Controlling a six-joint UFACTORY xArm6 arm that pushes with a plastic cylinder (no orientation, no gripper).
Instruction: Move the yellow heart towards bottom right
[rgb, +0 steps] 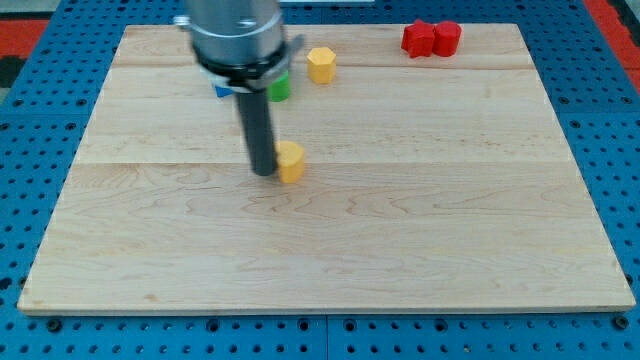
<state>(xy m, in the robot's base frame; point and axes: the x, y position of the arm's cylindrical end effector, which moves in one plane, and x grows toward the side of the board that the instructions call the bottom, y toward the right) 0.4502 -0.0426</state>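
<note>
touching the yellow heart (291, 161), my tip (264, 171); arm half hides green block (280, 87).

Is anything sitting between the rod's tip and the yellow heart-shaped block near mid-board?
Nothing: in the camera view my tip stands right against the left side of the yellow heart-shaped block, with no block or visible gap between them.
</note>
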